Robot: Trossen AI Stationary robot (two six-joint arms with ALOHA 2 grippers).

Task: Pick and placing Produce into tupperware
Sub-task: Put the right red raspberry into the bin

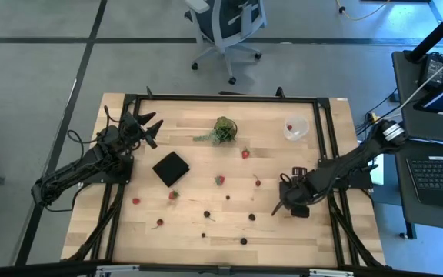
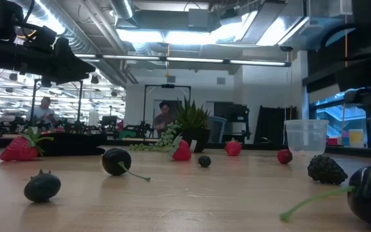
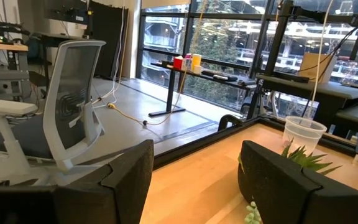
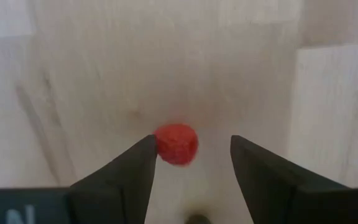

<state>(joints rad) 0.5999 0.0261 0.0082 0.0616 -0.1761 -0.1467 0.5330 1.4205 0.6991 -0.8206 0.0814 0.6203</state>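
Observation:
Small red and dark berries lie scattered over the wooden table (image 1: 229, 231), among them a strawberry (image 1: 219, 180) and a dark berry (image 1: 251, 217). The translucent tub (image 1: 296, 128) stands upright near the far right corner with a red piece inside; it also shows in the low view (image 2: 306, 135). My right gripper (image 4: 191, 165) is open and points down at the table. A small round red berry (image 4: 176, 143) lies on the wood between its fingers, close to one of them. From above, the gripper (image 1: 278, 208) hides this berry. My left gripper (image 3: 194, 180) waits open above the far left corner. My right gripper comes from above with its fingers on either side of the red berry. One finger (image 4: 143, 163) stands right at the berry's edge; I cannot tell whether it touches. The berry rests on the table.
A flat black square (image 1: 171, 168) lies left of the middle. A green leafy clump (image 1: 223, 129) sits near the far edge. A black frame (image 1: 229, 98) borders the table. An office chair (image 1: 225, 27) stands beyond the far edge; people show far off in the room.

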